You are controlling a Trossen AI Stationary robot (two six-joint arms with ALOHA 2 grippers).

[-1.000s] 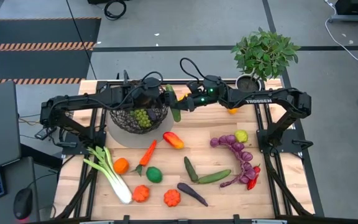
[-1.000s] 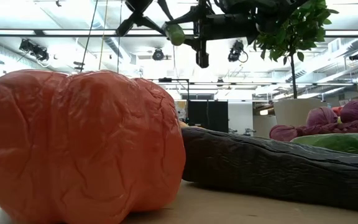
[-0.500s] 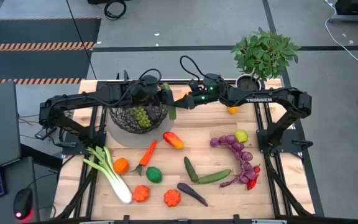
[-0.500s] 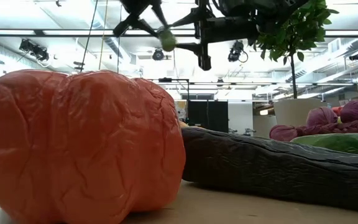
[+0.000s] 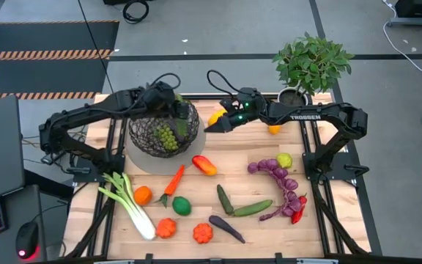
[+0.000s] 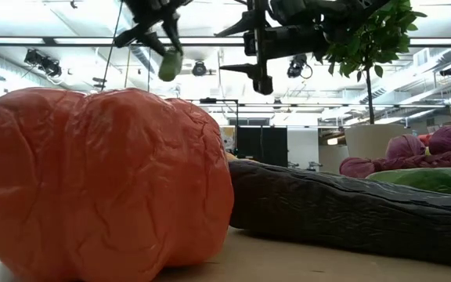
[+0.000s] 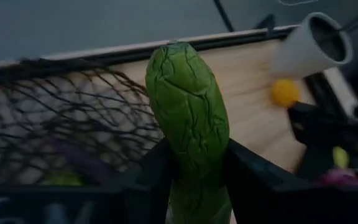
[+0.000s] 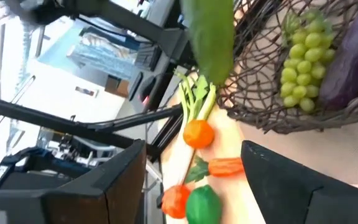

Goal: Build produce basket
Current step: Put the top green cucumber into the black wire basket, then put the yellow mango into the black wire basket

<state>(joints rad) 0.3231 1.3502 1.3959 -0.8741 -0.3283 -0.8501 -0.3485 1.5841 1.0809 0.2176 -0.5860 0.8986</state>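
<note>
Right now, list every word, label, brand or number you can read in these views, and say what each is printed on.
"TROSSEN": white letters on the right arm, readable in the high view.
Nothing else can be read: the produce, the basket and the table show no print, and the signs and boards in the room behind, seen in the right wrist view, are too blurred.
</note>
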